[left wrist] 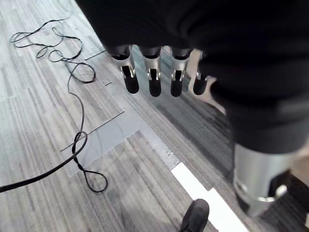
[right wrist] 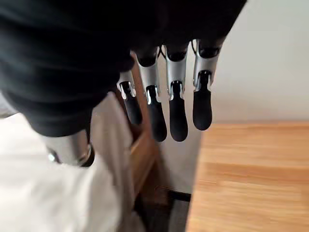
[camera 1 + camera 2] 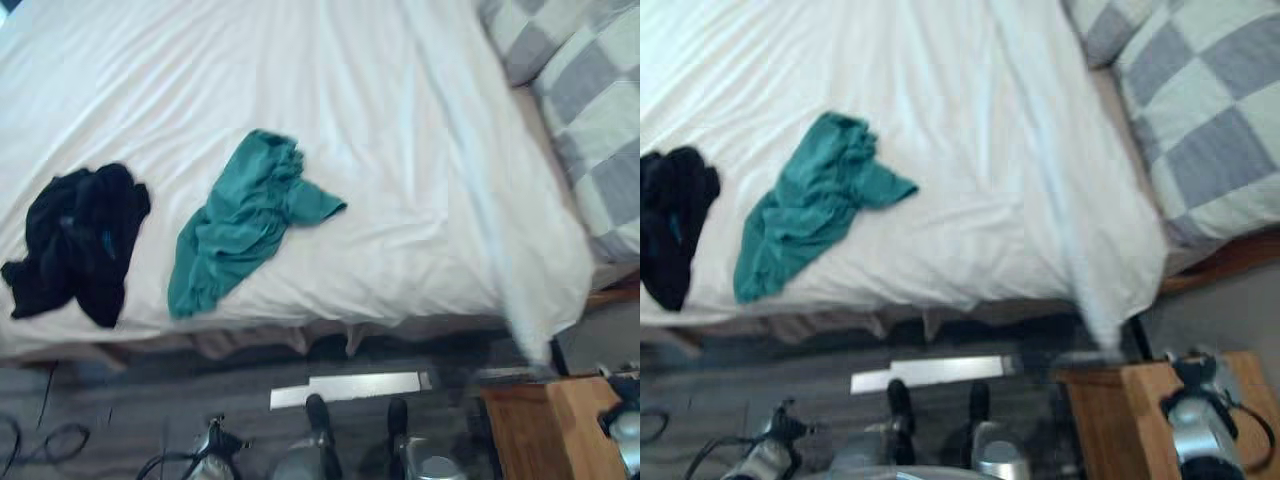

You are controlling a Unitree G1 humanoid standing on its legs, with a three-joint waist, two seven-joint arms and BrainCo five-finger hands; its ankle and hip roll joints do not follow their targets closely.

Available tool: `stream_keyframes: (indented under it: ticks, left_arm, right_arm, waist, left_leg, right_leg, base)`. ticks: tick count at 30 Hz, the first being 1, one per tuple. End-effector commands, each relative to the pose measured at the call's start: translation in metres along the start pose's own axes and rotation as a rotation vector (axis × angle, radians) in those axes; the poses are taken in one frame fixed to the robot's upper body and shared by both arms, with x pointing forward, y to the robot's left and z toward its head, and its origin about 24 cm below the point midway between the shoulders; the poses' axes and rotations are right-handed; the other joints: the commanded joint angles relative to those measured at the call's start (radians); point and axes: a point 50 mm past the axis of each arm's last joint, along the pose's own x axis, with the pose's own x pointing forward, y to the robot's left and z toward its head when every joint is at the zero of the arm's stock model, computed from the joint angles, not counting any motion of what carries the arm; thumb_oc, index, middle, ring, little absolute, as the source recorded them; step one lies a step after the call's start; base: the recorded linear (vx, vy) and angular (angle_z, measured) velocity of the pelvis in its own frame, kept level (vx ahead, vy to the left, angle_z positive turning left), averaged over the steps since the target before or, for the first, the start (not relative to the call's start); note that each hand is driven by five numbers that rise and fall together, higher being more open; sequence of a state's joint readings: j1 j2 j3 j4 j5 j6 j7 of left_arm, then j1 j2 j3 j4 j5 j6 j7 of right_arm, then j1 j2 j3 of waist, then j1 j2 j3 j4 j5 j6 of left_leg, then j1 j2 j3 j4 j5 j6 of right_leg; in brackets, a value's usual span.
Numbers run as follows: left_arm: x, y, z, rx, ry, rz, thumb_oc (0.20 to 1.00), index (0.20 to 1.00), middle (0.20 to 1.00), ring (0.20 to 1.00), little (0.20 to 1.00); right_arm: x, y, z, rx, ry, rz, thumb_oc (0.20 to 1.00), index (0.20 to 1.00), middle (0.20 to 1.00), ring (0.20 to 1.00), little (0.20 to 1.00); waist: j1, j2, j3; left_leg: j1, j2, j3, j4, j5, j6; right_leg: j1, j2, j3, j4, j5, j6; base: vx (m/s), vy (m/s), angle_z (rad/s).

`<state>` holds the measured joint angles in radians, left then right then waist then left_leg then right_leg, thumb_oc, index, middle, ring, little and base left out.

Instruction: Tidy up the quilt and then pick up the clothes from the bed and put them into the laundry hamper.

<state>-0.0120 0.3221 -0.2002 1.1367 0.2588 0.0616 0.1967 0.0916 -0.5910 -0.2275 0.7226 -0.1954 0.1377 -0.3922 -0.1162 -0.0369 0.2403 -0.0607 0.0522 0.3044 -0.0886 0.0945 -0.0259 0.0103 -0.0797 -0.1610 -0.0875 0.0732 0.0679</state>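
While both hands hang open and empty: teal garment (image 3: 243,220) and black garment (image 3: 77,243) on the quilt (image 3: 400,130), well apart from the left hand (image 1: 154,72) and right hand (image 2: 169,96)

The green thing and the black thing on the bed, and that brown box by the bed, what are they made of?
The green garment looks like soft matte cloth, probably knit: it lies crumpled in limp folds. The black garment looks like similar soft cloth, bunched in a heap. The brown box is a bedside cabinet that looks like smooth light wood; faint grain shows.

Head stereo pair looks down on white quilt (image 3: 330,120) — both share bed edge, floor strip; wrist cameras peer close past own fingers — floor, wooden nightstand (image 2: 251,174).
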Motion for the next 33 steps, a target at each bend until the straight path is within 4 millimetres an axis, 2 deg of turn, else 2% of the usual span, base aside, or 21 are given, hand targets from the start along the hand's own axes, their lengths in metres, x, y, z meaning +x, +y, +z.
stream_keyframes:
  ticks: [1, 4, 5, 6, 7, 8, 9, 10, 17, 19, 20, 21, 22, 23, 24, 25, 27, 28, 29, 32, 33]
  left_arm:
    - [0.002, -0.001, 0.004, 0.051, 0.026, -0.004, 1.000, 1.000, 1.000, 1.000, 1.000]
    - [0.003, -0.001, 0.010, 0.051, 0.006, 0.007, 1.000, 1.000, 1.000, 1.000, 1.000]
    - [0.003, -0.001, 0.011, 0.050, 0.005, 0.008, 1.000, 1.000, 1.000, 1.000, 1.000]
    - [0.005, 0.004, 0.021, 0.065, -0.029, 0.021, 1.000, 1.000, 1.000, 1.000, 1.000]
    - [0.005, 0.004, 0.022, 0.062, -0.030, 0.023, 1.000, 1.000, 1.000, 1.000, 1.000]
    - [0.006, 0.010, 0.033, 0.070, -0.078, 0.042, 1.000, 1.000, 1.000, 1.000, 1.000]
    - [0.006, 0.011, 0.034, 0.067, -0.079, 0.043, 1.000, 1.000, 1.000, 1.000, 1.000]
    - [0.007, 0.019, 0.048, 0.062, -0.132, 0.074, 1.000, 1.000, 1.000, 1.000, 1.000]
    - [0.005, 0.045, 0.093, 0.011, -0.285, 0.172, 1.000, 1.000, 1.000, 1.000, 1.000]
    - [0.004, 0.048, 0.103, -0.020, -0.310, 0.188, 1.000, 1.000, 1.000, 1.000, 1.000]
    - [0.003, 0.049, 0.109, -0.042, -0.318, 0.195, 1.000, 1.000, 1.000, 1.000, 1.000]
    - [0.003, 0.049, 0.109, -0.041, -0.318, 0.196, 1.000, 1.000, 1.000, 1.000, 1.000]
    - [0.003, 0.049, 0.111, -0.051, -0.315, 0.198, 1.000, 1.000, 1.000, 1.000, 1.000]
    - [0.003, 0.046, 0.112, -0.079, -0.306, 0.205, 1.000, 1.000, 1.000, 1.000, 1.000]
    - [0.003, 0.046, 0.112, -0.077, -0.306, 0.205, 1.000, 1.000, 1.000, 1.000, 1.000]
    - [0.003, 0.041, 0.110, -0.128, -0.278, 0.205, 1.000, 1.000, 1.000, 1.000, 1.000]
    - [0.004, 0.037, 0.107, -0.145, -0.259, 0.198, 1.000, 1.000, 1.000, 1.000, 1.000]
    - [0.004, 0.027, 0.100, -0.167, -0.221, 0.178, 1.000, 1.000, 1.000, 1.000, 1.000]
    - [0.004, 0.027, 0.100, -0.166, -0.221, 0.177, 1.000, 1.000, 1.000, 1.000, 1.000]
    - [0.003, 0.008, 0.079, -0.153, -0.161, 0.138, 1.000, 1.000, 1.000, 1.000, 1.000]
    - [0.003, 0.008, 0.079, -0.153, -0.161, 0.138, 1.000, 1.000, 1.000, 1.000, 1.000]
  right_arm:
    - [0.022, -0.049, 0.045, 0.112, -0.100, -0.210, 1.000, 1.000, 1.000, 1.000, 1.000]
    - [0.017, -0.091, 0.104, 0.266, -0.325, -0.384, 1.000, 1.000, 1.000, 1.000, 1.000]
    - [0.017, -0.092, 0.104, 0.267, -0.326, -0.385, 1.000, 1.000, 1.000, 1.000, 1.000]
    - [0.015, -0.112, 0.147, 0.319, -0.459, -0.440, 0.200, 0.200, 0.200, 0.200, 0.200]
    - [0.015, -0.113, 0.149, 0.320, -0.462, -0.441, 0.200, 0.200, 0.200, 0.200, 0.200]
    - [0.005, -0.131, 0.197, 0.353, -0.615, -0.458, 0.200, 0.200, 0.200, 0.200, 0.200]
    - [0.005, -0.131, 0.198, 0.354, -0.619, -0.458, 0.200, 0.200, 0.200, 0.200, 0.200]
    - [-0.002, -0.151, 0.240, 0.406, -0.715, -0.477, 0.200, 0.200, 0.200, 0.200, 0.200]
    - [0.001, -0.175, 0.286, 0.501, -0.698, -0.451, 0.200, 0.200, 0.200, 0.200, 0.200]
    - [0.008, -0.151, 0.283, 0.518, -0.645, -0.371, 0.200, 0.200, 0.200, 0.200, 0.200]
    - [0.017, -0.112, 0.266, 0.483, -0.562, -0.274, 0.200, 0.200, 0.200, 0.200, 0.200]
    - [0.017, -0.112, 0.266, 0.484, -0.562, -0.274, 0.200, 0.200, 0.200, 0.200, 0.200]
    - [0.020, -0.088, 0.254, 0.461, -0.517, -0.219, 0.200, 0.200, 0.200, 0.200, 0.200]
    - [0.019, -0.034, 0.221, 0.431, -0.407, -0.103, 0.200, 0.200, 0.200, 0.200, 0.200]
    - [0.019, -0.034, 0.220, 0.431, -0.406, -0.103, 0.200, 0.200, 0.200, 0.200, 0.200]
    - [0.013, 0.015, 0.177, 0.448, -0.254, 0.006, 0.200, 0.200, 0.200, 0.200, 0.200]
    - [0.009, 0.034, 0.156, 0.445, -0.176, 0.048, 0.200, 0.200, 0.200, 0.200, 0.200]
    - [-0.007, 0.076, 0.106, 0.400, -0.019, 0.160, 0.200, 0.200, 0.200, 0.200, 0.200]
    - [-0.007, 0.076, 0.106, 0.400, -0.018, 0.160, 0.200, 0.200, 0.200, 0.200, 0.200]
    - [-0.043, 0.114, 0.010, 0.306, 0.277, 0.267, 0.200, 0.200, 0.200, 0.200, 0.200]
    - [-0.043, 0.114, 0.010, 0.306, 0.277, 0.267, 0.200, 0.200, 0.200, 0.200, 0.200]
  waist:
    - [0.016, 0.011, -0.014]
    - [0.020, 0.009, 0.014]
    - [0.021, 0.008, 0.014]
    - [0.040, 0.010, 0.051]
    - [0.039, 0.009, 0.051]
    - [0.063, 0.018, 0.085]
    - [0.061, 0.017, 0.085]
    - [0.087, 0.035, 0.121]
    - [0.114, 0.081, 0.228]
    - [0.114, 0.087, 0.267]
    - [0.114, 0.089, 0.280]
    - [0.114, 0.089, 0.280]
    - [0.113, 0.088, 0.280]
    - [0.107, 0.085, 0.280]
    - [0.108, 0.084, 0.280]
    - [0.096, 0.078, 0.280]
    - [0.091, 0.076, 0.280]
    - [0.074, 0.068, 0.275]
    - [0.074, 0.067, 0.277]
    - [0.044, 0.052, 0.188]
    - [0.044, 0.051, 0.186]
  left_leg:
    - [0.078, 0.084, -0.019, 0.001, -0.110, -0.089]
    - [0.072, 0.084, -0.026, 0.005, -0.114, -0.085]
    - [0.068, 0.084, -0.025, 0.003, -0.108, -0.085]
    - [0.042, 0.084, -0.034, 0.015, -0.102, -0.086]
    - [0.037, 0.084, -0.033, 0.016, -0.099, -0.085]
    - [0.005, 0.082, -0.040, 0.035, -0.097, -0.089]
    - [0.000, 0.082, -0.040, 0.036, -0.093, -0.088]
    - [-0.044, 0.081, -0.046, 0.055, -0.086, -0.095]
    - [-0.180, 0.089, -0.054, 0.122, -0.062, -0.110]
    - [-0.225, 0.097, -0.059, 0.169, -0.072, -0.112]
    - [-0.287, 0.104, -0.073, 0.228, -0.085, -0.111]
    - [-0.290, 0.104, -0.074, 0.233, -0.087, -0.111]
    - [-0.319, 0.109, -0.083, 0.264, -0.094, -0.107]
    - [-0.348, 0.119, -0.094, 0.315, -0.117, -0.099]
    - [-0.348, 0.119, -0.094, 0.317, -0.118, -0.099]
    - [-0.329, 0.124, -0.100, 0.320, -0.131, -0.094]
    - [-0.308, 0.123, -0.098, 0.308, -0.133, -0.094]
    - [-0.253, 0.118, -0.098, 0.270, -0.133, -0.094]
    - [-0.248, 0.117, -0.098, 0.267, -0.132, -0.094]
    - [-0.117, 0.106, -0.086, 0.146, -0.117, -0.095]
    - [-0.118, 0.105, -0.086, 0.143, -0.113, -0.095]
  right_leg:
    - [-0.093, -0.075, -0.002, 0.041, -0.075, 0.125]
    - [-0.118, -0.077, 0.013, 0.078, -0.089, 0.126]
    - [-0.124, -0.077, 0.014, 0.079, -0.085, 0.124]
    - [-0.158, -0.079, 0.024, 0.097, -0.089, 0.122]
    - [-0.163, -0.079, 0.025, 0.097, -0.085, 0.121]
    - [-0.185, -0.084, 0.025, 0.102, -0.081, 0.118]
    - [-0.189, -0.084, 0.026, 0.101, -0.076, 0.117]
    - [-0.216, -0.091, 0.023, 0.101, -0.070, 0.118]
    - [-0.331, -0.100, 0.017, 0.164, -0.073, 0.111]
    - [-0.377, -0.099, 0.013, 0.214, -0.093, 0.108]
    - [-0.435, -0.095, 0.009, 0.272, -0.112, 0.099]
    - [-0.438, -0.096, 0.009, 0.275, -0.114, 0.099]
    - [-0.467, -0.094, 0.009, 0.312, -0.122, 0.094]
    - [-0.491, -0.098, 0.001, 0.356, -0.138, 0.087]
    - [-0.491, -0.098, 0.001, 0.357, -0.139, 0.087]
    - [-0.474, -0.099, -0.005, 0.365, -0.147, 0.084]
    - [-0.454, -0.098, -0.009, 0.355, -0.148, 0.083]
    - [-0.402, -0.097, -0.019, 0.323, -0.146, 0.082]
    - [-0.398, -0.097, -0.019, 0.321, -0.145, 0.082]
    - [-0.262, -0.088, -0.035, 0.212, -0.131, 0.092]
    - [-0.263, -0.088, -0.035, 0.208, -0.127, 0.092]
  base:
    - [0.04, 0.047, -0.25]
    - [-0.04, 0.024, -0.22]
    - [-0.17, -0.005, -0.26]
    - [-0.13, -0.021, -0.30]
    - [-0.19, -0.036, -0.36]
    - [-0.10, -0.023, -0.20]
    - [-0.16, -0.038, -0.05]
    - [-0.10, -0.023, 0.14]
    - [-0.11, -0.045, 0.27]
    - [-0.12, -0.059, 0.20]
    - [-0.07, -0.046, 0.02]
    - [-0.09, -0.063, 0.02]
    - [-0.05, -0.036, 0.08]
    - [-0.04, -0.035, 0.06]
    - [0.01, -0.027, 0.16]
    - [0.03, -0.011, 0.22]
    - [0.07, -0.008, 0.33]
    - [0.09, -0.006, 0.28]
    - [0.12, 0.001, 0.24]
    - [0.20, 0.015, 0.11]
    - [0.22, 0.019, -0.06]
